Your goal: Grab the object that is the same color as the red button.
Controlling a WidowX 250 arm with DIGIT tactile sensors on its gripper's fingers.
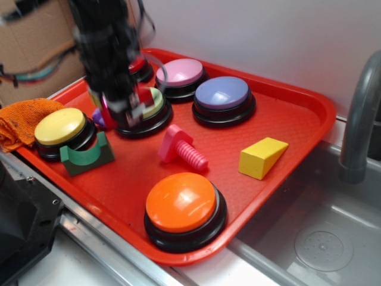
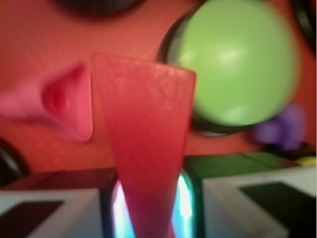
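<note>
Over the far-left part of the red tray, just above the green-domed button: black robot arm with its gripper lowered, blurred in the exterior view. Between the gripper's two pale fingers in the wrist view: the red wedge block, pinched at its narrow end, wide end pointing away toward the tray floor. Closed firmly on the block, so apparently already taken hold of and raised clear of the tray. Behind the arm, at the tray's far-left edge: the red button, mostly hidden. Nearer the tray's middle: pink bolt, and to its right the yellow wedge. Likely a light, stiff, matte piece, not fragile; sloped faces may let it squirm out, so flat parallel sides look the safer hold.
</note>
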